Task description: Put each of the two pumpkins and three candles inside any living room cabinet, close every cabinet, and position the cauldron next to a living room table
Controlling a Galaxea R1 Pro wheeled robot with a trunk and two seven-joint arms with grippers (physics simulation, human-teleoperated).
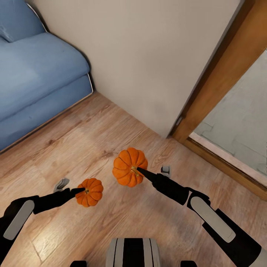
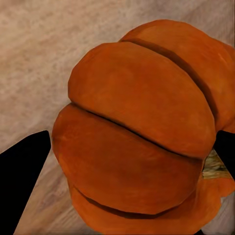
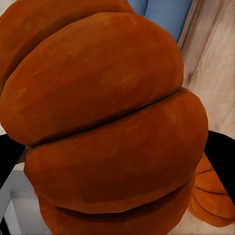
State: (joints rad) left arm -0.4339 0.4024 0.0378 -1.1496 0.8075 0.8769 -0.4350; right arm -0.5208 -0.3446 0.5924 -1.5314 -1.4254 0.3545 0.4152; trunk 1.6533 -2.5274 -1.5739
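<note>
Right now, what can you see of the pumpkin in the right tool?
The right tool's pumpkin is round, deep orange and matte, with ribbed lobes split by dark creases. It is held clear of the wood floor, the right tool shut on it near its yellowish stem. In the head view it looks larger than the left tool's pumpkin and sits apart from it.

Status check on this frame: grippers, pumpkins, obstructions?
Left gripper shut on small pumpkin. Right gripper shut on large pumpkin. Both carried above wood floor. Wall ahead, sofa left.
</note>
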